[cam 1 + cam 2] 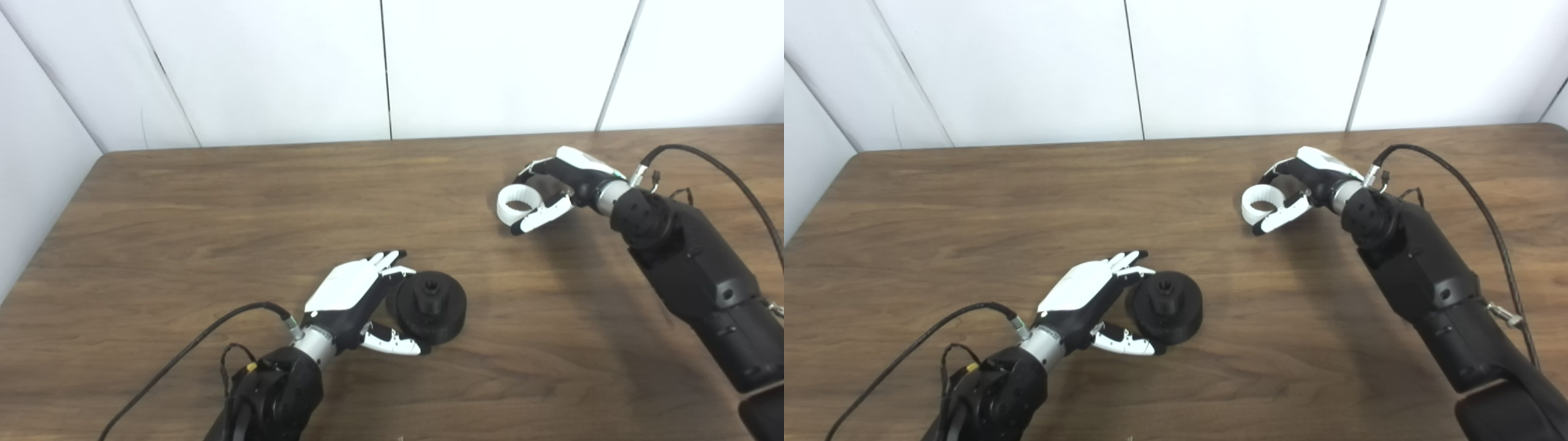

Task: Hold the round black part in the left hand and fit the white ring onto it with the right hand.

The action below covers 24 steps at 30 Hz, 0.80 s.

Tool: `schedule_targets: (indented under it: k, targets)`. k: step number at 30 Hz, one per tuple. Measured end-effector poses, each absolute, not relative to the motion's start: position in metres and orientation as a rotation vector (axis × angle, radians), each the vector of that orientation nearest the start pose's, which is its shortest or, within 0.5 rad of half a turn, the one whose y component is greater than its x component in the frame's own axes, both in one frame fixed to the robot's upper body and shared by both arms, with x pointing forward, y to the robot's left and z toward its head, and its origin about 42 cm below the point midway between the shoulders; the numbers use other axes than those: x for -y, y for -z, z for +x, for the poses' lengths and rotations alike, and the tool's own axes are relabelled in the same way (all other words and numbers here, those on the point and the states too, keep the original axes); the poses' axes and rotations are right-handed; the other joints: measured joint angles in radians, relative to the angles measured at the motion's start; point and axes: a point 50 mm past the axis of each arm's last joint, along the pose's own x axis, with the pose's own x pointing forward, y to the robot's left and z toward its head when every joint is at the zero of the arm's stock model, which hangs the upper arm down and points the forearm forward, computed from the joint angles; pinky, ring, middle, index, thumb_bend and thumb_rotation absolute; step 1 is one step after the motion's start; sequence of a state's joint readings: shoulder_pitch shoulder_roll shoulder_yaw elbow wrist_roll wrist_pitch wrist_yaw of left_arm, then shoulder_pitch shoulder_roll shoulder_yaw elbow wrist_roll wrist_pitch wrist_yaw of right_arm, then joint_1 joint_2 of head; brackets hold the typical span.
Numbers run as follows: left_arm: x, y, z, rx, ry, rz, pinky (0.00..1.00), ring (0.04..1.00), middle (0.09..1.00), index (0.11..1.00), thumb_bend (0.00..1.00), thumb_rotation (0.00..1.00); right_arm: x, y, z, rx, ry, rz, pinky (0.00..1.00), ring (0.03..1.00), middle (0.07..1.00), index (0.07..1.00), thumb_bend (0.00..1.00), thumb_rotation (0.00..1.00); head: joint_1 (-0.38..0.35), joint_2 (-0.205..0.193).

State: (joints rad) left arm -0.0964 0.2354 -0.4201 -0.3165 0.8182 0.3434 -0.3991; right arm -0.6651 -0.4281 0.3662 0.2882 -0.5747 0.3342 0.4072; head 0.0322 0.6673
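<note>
Left hand: the left hand [358,300] lies low over the surface near the front, palm turned toward the round black part, fingers spread apart and reaching along the part's far-left edge, thumb stretched along its near-left edge. The fingers sit around the part rather than clamped on it; whether the fingertips [392,260] touch the rim cannot be told.

Right hand: the right hand [1295,190] is farther back on the right side, with its fingers curled over the white ring and its thumb under the ring's near edge. It has the ring pinched between fingers and thumb.

Round black part: the black part [430,305] rests flat on the surface just to the right of the left hand. It is a squat disc with a raised hub in the middle and a small hole on top of the hub.

White ring: the white ring [1258,204] is a short, wide band with a ribbed inner face, held at the tip of the right hand with its opening tilted upward. Whether it is lifted clear of the surface or rests on it cannot be told. It is well apart from the black part, to the right and farther back.

Surface: a dark brown wood-grain surface [184,220] with white wall panels [275,67] behind it.

Cables: a black cable [1470,184] loops from each wrist.
</note>
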Motion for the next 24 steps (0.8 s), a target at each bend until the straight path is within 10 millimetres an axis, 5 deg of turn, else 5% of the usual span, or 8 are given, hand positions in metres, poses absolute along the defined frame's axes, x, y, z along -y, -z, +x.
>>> schedule_targets:
  k: [24]
  targets:
    - [-0.1623, -0.1584, 0.2787, 0.015, 0.489, 1.034, 0.98, 1.0, 0.995, 0.783, 0.77, 0.36, 0.2432, -0.2204, 0.4678, -0.082, -0.336, -1.192, 0.95, 0.964, 0.903, 0.701, 0.87, 0.27, -0.002, 0.003]
